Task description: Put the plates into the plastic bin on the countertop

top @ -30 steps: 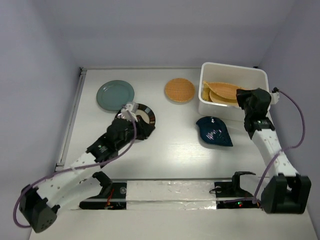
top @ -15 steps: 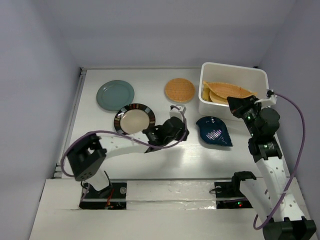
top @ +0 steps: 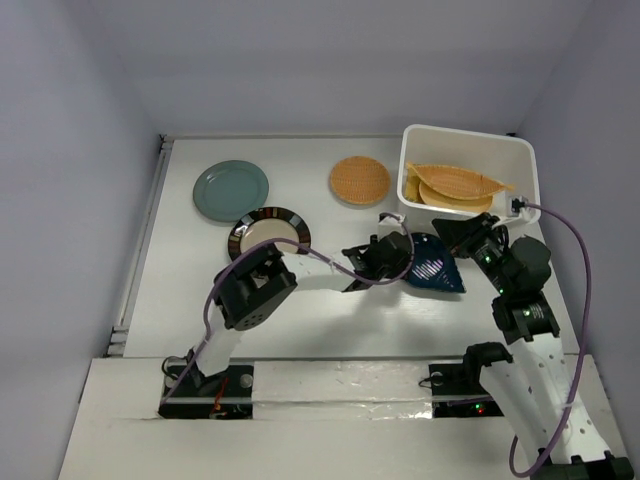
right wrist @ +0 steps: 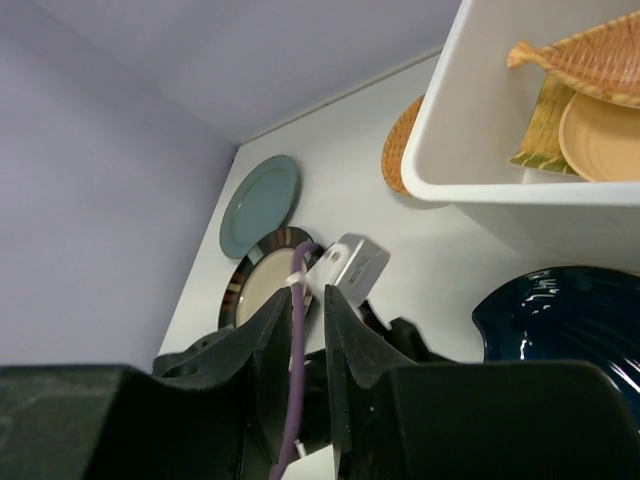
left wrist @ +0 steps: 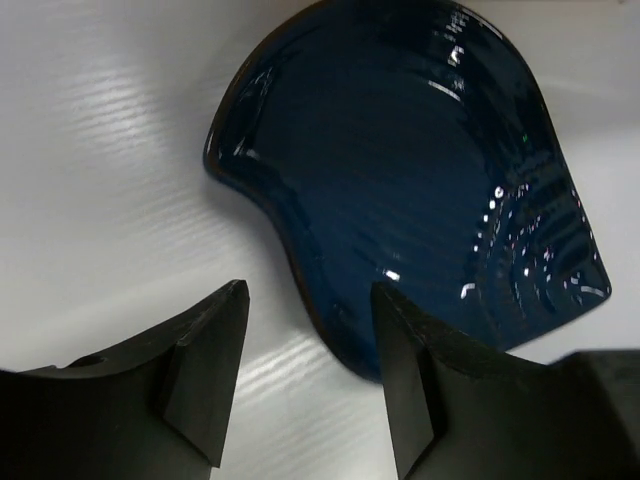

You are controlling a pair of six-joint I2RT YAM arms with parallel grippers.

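On the white countertop (top: 330, 300), just in front of the white plastic bin (top: 520, 175), lies the glossy dark blue leaf-shaped plate (left wrist: 420, 170); the left gripper (left wrist: 310, 330) stands open, empty, straddling its near rim, so close low on that edge

No readable text, label, brand, number or sign shows in any of the three views; the dishes, the tub, the arms and the table surface all carry no legible marking.
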